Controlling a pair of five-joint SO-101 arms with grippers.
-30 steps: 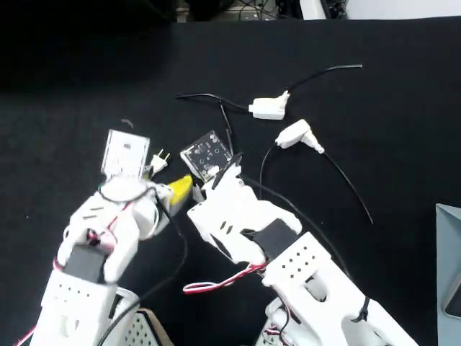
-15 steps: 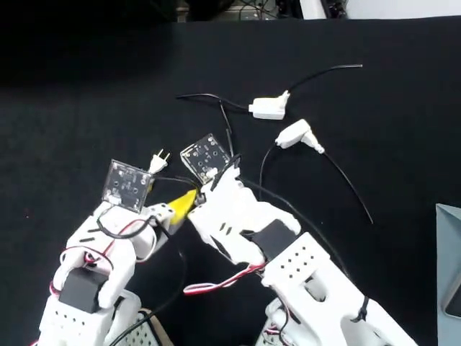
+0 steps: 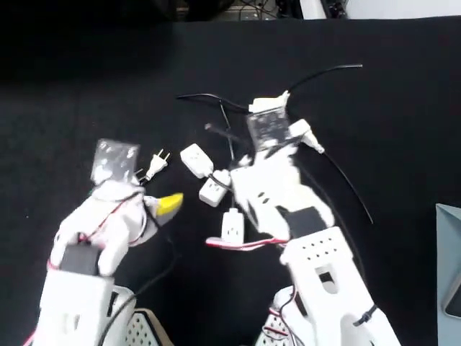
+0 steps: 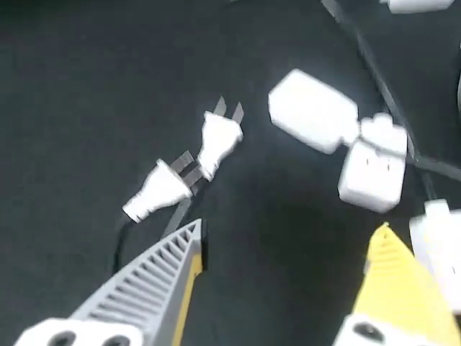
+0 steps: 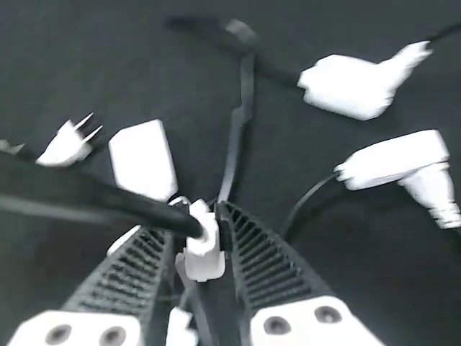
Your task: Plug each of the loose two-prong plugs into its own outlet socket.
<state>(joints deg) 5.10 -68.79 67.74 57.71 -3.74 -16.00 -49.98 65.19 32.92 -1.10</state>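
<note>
"White plastic all over that black worktop [image 3: 65, 86]. Where are the plugs?"

"One small white two-prong plug [image 4: 218, 137] lies left of the middle, with a second two-prong plug [image 4: 160, 189] end to end just beside it. The left claw [image 4: 288, 231] hangs over them, spread wide and empty. The right claw [image 5: 202, 223] is clamped on what looks like a small white plug body on a black cord [image 5: 204, 261]. Its prongs are hidden."

"And the sockets?"

"A white two-slot outlet cube [image 4: 371, 171] touches a smooth white outlet block [image 4: 313, 112] mid-worktop, just beside the right claw."

"What could spoil it?"

"I'd judge the sockets light and loose, so a push on the prongs may simply shove one away unless the free claw braces it. Other black cords [image 5: 241, 108] run close by the held plug too. A tug might drag its neighbours, and prongs tilted off the slots would jam or skid."
</note>
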